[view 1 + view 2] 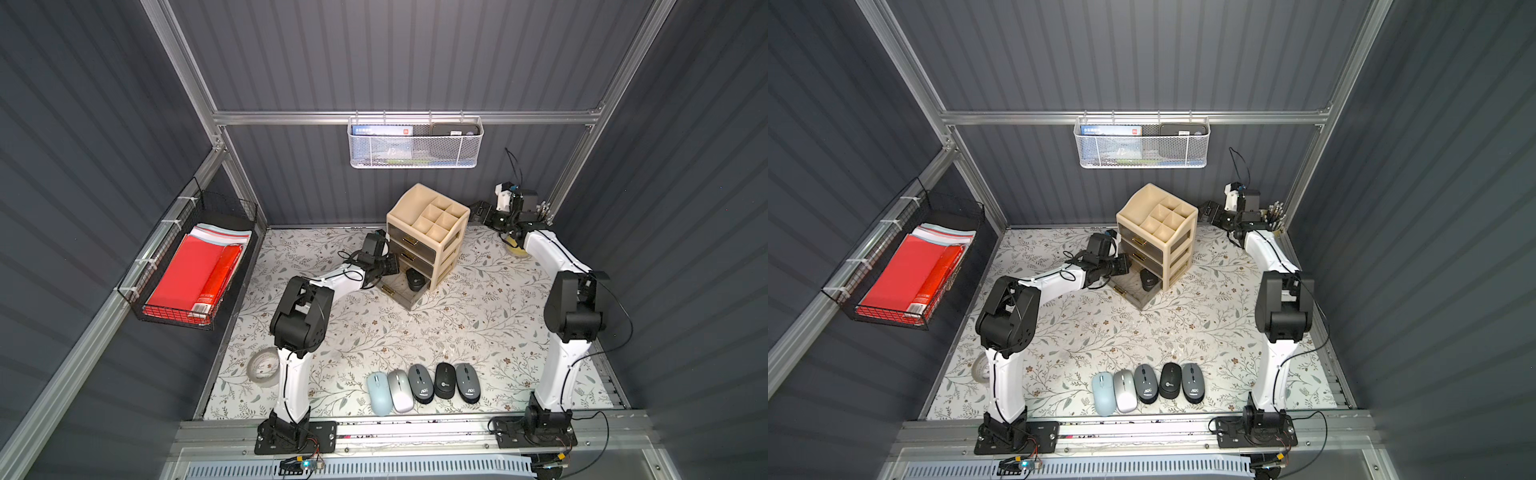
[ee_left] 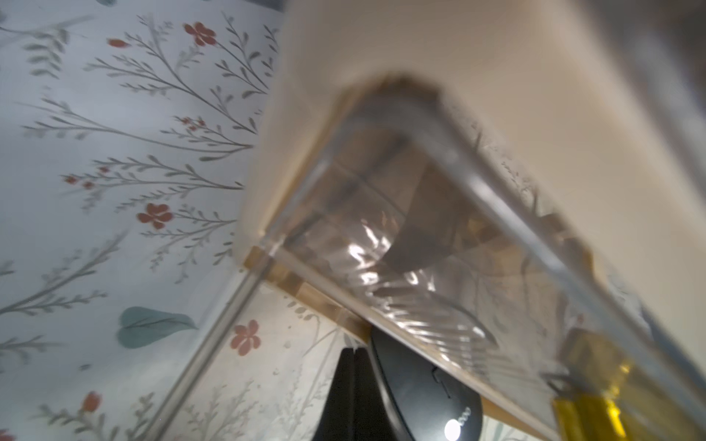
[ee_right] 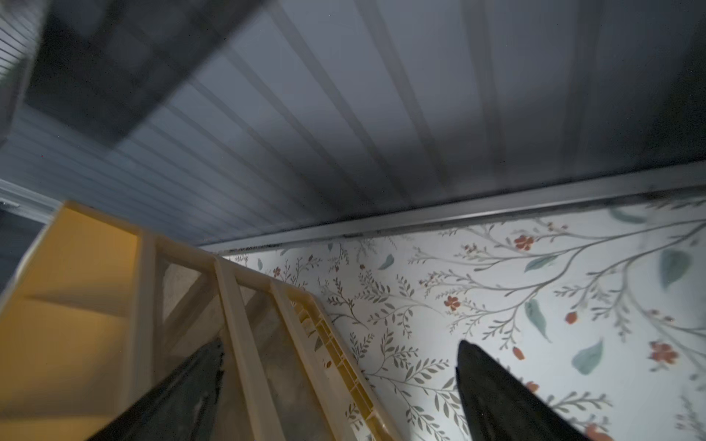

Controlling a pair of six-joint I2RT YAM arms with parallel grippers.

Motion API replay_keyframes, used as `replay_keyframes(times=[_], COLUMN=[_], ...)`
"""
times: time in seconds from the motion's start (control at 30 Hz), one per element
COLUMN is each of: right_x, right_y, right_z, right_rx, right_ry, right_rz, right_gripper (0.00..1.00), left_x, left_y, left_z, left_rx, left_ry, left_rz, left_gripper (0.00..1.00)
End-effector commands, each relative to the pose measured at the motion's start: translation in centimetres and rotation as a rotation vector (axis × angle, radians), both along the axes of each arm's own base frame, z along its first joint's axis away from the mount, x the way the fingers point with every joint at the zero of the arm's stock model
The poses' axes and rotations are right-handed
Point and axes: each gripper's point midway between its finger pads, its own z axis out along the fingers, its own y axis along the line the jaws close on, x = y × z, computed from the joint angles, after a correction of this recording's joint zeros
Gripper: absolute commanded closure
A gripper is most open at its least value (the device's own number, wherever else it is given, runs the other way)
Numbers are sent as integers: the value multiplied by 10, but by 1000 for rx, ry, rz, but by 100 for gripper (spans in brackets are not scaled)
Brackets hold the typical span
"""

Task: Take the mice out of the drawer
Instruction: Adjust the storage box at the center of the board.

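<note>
**While five mice sit out front, one black mouse is left in the drawer**

Bottom drawer of the beige organizer is pulled out. That black mouse lies inside, at the cabinet end. On the left gripper the fingers are pressed together with nothing between them, right beside that mouse. On the right gripper the fingers are spread wide at the organizer's back corner; can't tell if they touch it. Row near the table front edge: pale blue mouse, silver mouse, dark grey mouse, second black mouse, second dark grey mouse.
</note>
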Motion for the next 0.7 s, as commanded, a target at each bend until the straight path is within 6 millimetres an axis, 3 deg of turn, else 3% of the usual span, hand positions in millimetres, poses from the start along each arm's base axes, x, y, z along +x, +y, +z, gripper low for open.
replay_keyframes(times=[0.0,0.1,0.27,0.3,0.47,0.67], right_x=[-25,-53,-110,-118,-135,-132], right_y=[40,57,82,82,77,75], right_z=[-16,-30,-34,-39,-54,-60], right_rx=[122,141,130,125,109,91], right_ry=[77,96,69,83,113,137], right_rz=[213,291,395,392,365,357], right_gripper=[1,1,1,1,1,1], left_x=[-12,-23,-38,-47,-52,-63], left_y=[-15,-21,-24,-21,-23,-22], left_z=[-3,-8,-17,-30,-33,-28], left_rx=[-93,-146,-196,-192,-227,-171], left_ry=[28,45,73,104,111,128], left_rz=[-72,-110,-136,-136,-152,-196], left_gripper=[100,100,100,100,100,100])
